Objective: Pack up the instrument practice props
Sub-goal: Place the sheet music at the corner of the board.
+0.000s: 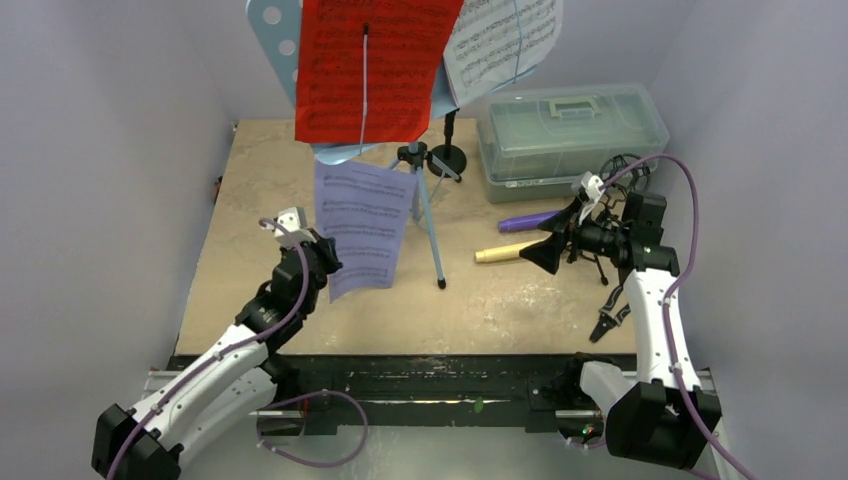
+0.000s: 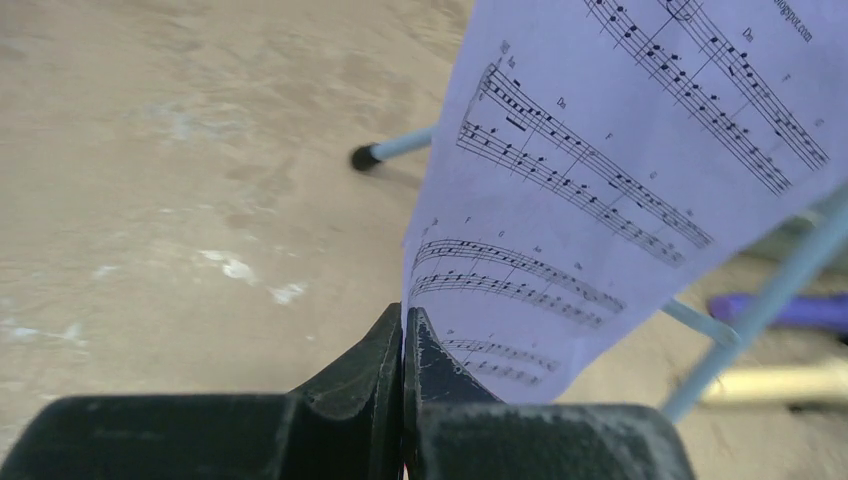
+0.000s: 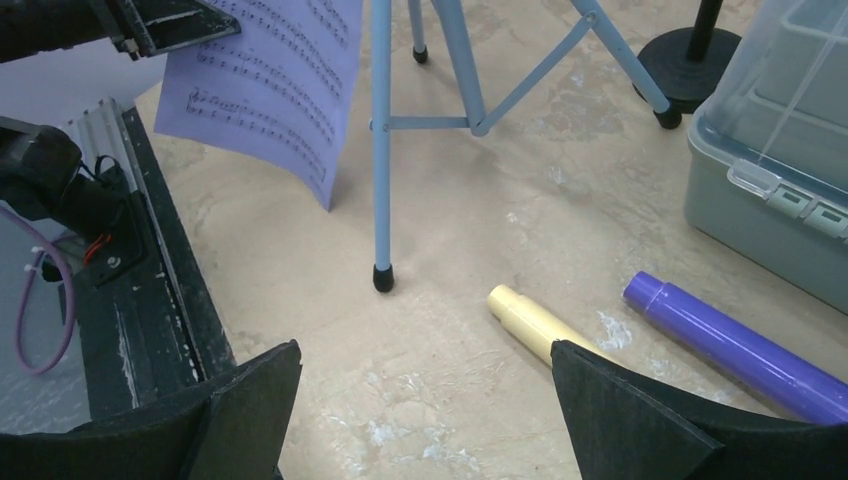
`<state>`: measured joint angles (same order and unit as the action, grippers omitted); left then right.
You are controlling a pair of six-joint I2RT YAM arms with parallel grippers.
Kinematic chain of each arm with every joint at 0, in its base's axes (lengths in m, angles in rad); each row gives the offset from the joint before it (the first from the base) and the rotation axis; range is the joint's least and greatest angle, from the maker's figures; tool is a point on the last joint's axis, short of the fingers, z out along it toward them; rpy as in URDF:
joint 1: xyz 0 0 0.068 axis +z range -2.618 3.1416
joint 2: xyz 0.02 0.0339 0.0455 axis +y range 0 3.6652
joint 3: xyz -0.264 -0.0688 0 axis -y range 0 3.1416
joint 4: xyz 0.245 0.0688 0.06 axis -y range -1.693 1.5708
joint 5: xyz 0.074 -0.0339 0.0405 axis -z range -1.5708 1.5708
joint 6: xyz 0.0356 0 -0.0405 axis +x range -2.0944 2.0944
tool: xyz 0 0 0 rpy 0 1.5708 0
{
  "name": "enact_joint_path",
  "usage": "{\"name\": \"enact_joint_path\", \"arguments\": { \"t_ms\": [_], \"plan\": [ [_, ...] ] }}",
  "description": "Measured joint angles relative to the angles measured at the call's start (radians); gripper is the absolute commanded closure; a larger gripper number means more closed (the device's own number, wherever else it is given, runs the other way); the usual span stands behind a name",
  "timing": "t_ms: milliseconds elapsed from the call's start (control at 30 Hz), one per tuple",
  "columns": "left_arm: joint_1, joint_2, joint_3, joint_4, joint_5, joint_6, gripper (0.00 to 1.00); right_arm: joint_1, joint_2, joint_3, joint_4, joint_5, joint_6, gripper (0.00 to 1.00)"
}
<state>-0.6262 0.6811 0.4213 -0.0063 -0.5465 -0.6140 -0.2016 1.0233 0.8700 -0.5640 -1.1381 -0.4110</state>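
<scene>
The light-blue music rest [image 1: 275, 30] stands on tripod legs [image 1: 430, 225] at the back, with the red folder [image 1: 370, 70] and a white sheet of music [image 1: 505, 40] on it. My left gripper [image 1: 322, 250] is shut on the left edge of a loose printed sheet [image 1: 362, 225] that hangs in front of the stand; the jaws [image 2: 403, 318] pinch the paper [image 2: 620, 150]. The purple microphone [image 1: 530, 221] and the cream microphone [image 1: 505, 253] lie on the table. My right gripper [image 1: 548, 256] hovers open high above the cream microphone [image 3: 530, 322], beside the purple one [image 3: 730, 345], holding nothing [image 3: 425, 365].
A translucent grey-green box [image 1: 570, 135] with a handle sits shut at the back right. A black mic holder's round base [image 1: 447, 158] stands beside the stand. Small black pliers [image 1: 610, 315] lie by the right arm. The nearest tripod leg [image 3: 381, 150] ends close to the cream microphone.
</scene>
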Motion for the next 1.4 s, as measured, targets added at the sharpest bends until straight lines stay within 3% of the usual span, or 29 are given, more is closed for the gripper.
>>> {"name": "enact_joint_path", "arguments": {
  "t_ms": [167,300,533,733,800,967,1000,1133,1200,1300,1400],
  "plan": [
    [0.213,0.123,0.065,0.005,0.007,-0.005,1.00,-0.001,-0.024,-0.009,0.013,0.022,0.007,0.01],
    [0.441,0.308,0.151,0.103,0.099,0.003,1.00,-0.002,-0.024,-0.011,0.019,0.026,0.010,0.01],
    [0.710,0.912,0.480,0.356,0.438,0.089,1.00,-0.002,-0.027,-0.013,0.019,0.025,0.011,0.01],
    [0.805,1.355,0.876,0.317,0.586,0.164,0.99,-0.002,-0.037,-0.024,0.027,0.021,0.020,0.01],
    [0.808,1.425,0.959,0.273,0.584,0.192,0.80,-0.002,-0.037,-0.026,0.028,0.020,0.025,0.01],
    [0.796,1.525,1.145,0.107,0.453,0.220,0.07,-0.002,-0.036,-0.027,0.034,0.019,0.029,0.01],
    [0.794,1.530,1.167,0.071,0.404,0.215,0.02,-0.002,-0.035,-0.027,0.034,0.019,0.029,0.01],
    [0.784,1.524,1.221,-0.078,0.119,0.154,0.00,-0.002,-0.033,-0.027,0.035,0.019,0.030,0.01],
    [0.783,1.498,1.213,-0.137,0.049,0.119,0.00,-0.002,-0.033,-0.028,0.035,0.019,0.029,0.01],
    [0.782,1.383,1.101,-0.143,0.070,0.077,0.00,-0.002,-0.033,-0.028,0.035,0.020,0.027,0.01],
    [0.781,1.143,0.852,-0.056,0.205,0.056,0.00,-0.002,-0.033,-0.028,0.034,0.021,0.019,0.01]
  ]
}}
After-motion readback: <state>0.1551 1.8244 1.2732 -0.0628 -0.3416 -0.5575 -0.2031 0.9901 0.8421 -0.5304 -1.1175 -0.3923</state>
